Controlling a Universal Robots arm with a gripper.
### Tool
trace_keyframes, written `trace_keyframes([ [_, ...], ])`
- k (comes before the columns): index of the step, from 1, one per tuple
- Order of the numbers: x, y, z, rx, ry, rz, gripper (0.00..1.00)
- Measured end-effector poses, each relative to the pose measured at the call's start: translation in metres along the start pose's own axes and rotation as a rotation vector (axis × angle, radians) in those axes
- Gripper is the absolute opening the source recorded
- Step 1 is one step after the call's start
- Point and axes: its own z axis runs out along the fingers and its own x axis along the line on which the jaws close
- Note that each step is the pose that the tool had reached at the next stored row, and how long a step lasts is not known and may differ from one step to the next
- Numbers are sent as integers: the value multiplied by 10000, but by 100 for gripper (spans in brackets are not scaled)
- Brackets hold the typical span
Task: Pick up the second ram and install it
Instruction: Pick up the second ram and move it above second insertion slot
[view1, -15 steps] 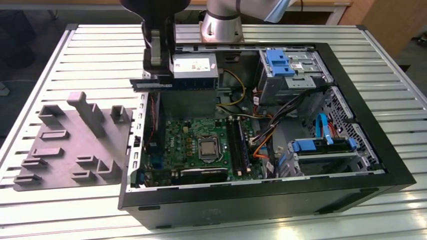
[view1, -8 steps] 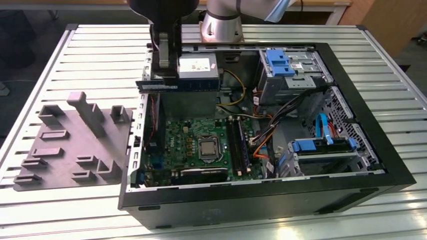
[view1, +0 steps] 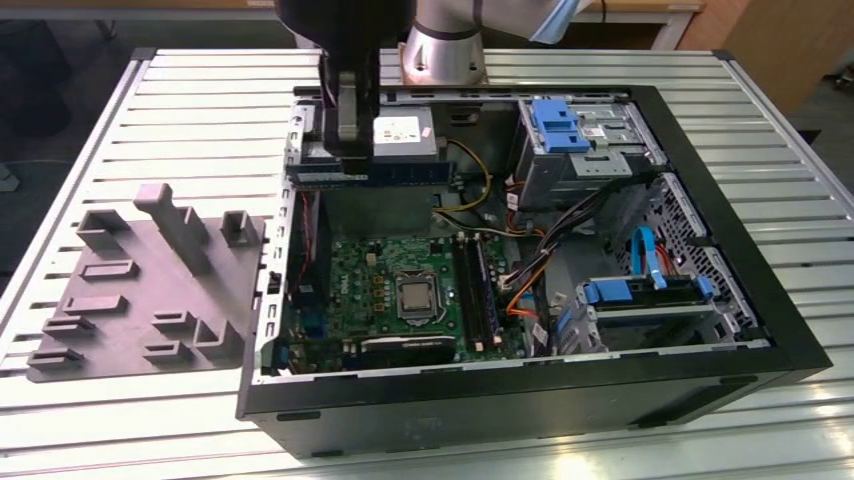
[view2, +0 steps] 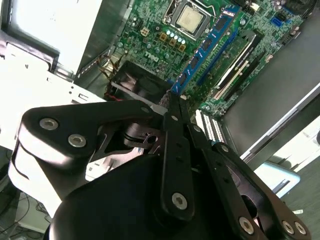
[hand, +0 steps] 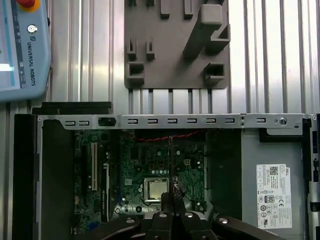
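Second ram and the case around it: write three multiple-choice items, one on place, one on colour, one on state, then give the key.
1. Where is the second ram?
A. Plugged into a slot.
B. Held in the air over the open case.
C. Lying on the table.

2. What colour are the plastic drive brackets?
A. Red.
B. White.
C. Blue.

3. How do the gripper's jaws stand?
A. Shut on the ram.
B. Wide open.
C. Shut on nothing.

Key:
1 B: the exterior view shows it raised beside the power-supply box.
2 C: they stand out blue against the grey metal.
3 A: the second wrist view shows the stick pinched edge-on between them.
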Motion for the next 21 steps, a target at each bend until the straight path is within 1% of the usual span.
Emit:
trace_keyframes([
  [5,0,-57,32,-1,1,0,11],
  [21,-1,-323,125,-1,1,0,11],
])
